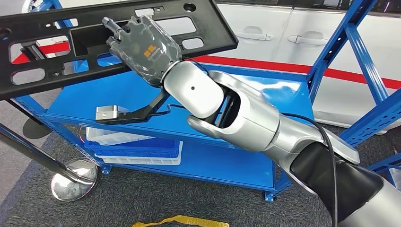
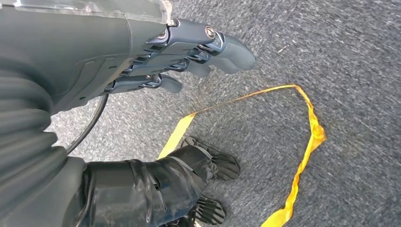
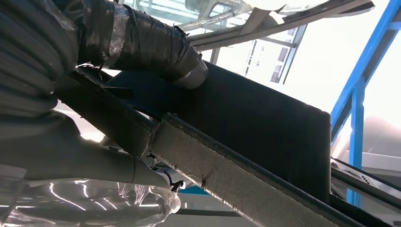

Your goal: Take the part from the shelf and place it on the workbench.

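The left hand (image 2: 189, 52) hangs over the grey carpet floor (image 2: 340, 66), its fingers (image 2: 231, 49) straight and close together, holding nothing; a yellow tape (image 2: 307, 142) lies on the floor below it. In front of the blue shelf (image 1: 265, 90), the right hand (image 1: 142, 49) grips the long black part (image 1: 56, 52), its fingers curled over the part's edge. The part is lifted above the shelf's upper board, tilted. Behind the shelf stands a white car (image 1: 283, 28).
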You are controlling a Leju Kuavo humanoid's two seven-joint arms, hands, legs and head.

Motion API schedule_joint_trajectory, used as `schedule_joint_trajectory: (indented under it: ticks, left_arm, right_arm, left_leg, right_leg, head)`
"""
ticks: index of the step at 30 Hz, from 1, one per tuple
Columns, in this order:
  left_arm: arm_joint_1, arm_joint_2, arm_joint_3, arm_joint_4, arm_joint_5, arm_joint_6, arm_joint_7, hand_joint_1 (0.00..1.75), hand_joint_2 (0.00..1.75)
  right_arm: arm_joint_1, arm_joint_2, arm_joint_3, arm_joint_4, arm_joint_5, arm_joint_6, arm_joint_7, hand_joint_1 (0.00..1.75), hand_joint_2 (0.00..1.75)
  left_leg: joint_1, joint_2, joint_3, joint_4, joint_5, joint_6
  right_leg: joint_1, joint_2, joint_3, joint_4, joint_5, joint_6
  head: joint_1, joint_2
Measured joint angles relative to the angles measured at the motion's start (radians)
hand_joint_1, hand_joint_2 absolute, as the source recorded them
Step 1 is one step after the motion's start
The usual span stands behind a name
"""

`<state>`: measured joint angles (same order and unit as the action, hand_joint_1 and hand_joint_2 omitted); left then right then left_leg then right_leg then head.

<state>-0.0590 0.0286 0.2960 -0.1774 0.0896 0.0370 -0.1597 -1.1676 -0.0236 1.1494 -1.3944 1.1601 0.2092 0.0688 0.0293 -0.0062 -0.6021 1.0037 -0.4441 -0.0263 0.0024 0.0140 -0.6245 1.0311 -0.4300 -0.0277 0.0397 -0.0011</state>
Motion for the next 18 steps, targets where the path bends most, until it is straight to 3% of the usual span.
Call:
schedule_joint_trajectory:
  ticks: [18]
  left_arm:
    - [0.002, -0.004, 0.000, 0.000, -0.021, 0.068, 0.007, 0.00, 1.75]
  right_arm:
    - [0.000, -0.035, 0.028, -0.039, -0.070, 0.014, 0.028, 1.75, 1.75]
  left_leg:
    - [0.000, 0.000, 0.000, 0.000, 0.000, 0.000]
  right_leg:
    - [0.000, 0.000, 0.000, 0.000, 0.000, 0.000]
  head:
    - [0.000, 0.000]
